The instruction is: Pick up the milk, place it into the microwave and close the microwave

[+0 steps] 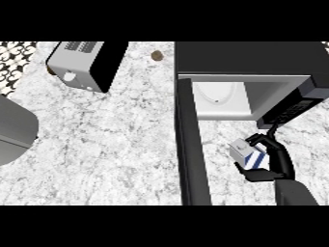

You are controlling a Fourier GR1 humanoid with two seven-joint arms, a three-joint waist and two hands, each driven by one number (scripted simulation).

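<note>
We look steeply down on a grey-white marbled stone table [117,144], taking the black microwave oven [256,60] with its pale inner chamber as our landmark. Its long black door [193,149] stands swung wide open, edge-on to us, leaving the mouth clear for loading. Just in front of that mouth, our black right hand [270,161] is curled around a small white milk carton with blue stripes [248,153], which looks lifted off the table and still outside the chamber. We judge the carry is midway, insertion and door closing still ahead. Well to the microwave's left sits a white and black toaster-like appliance [87,65]. The left hand is not visible.
</note>
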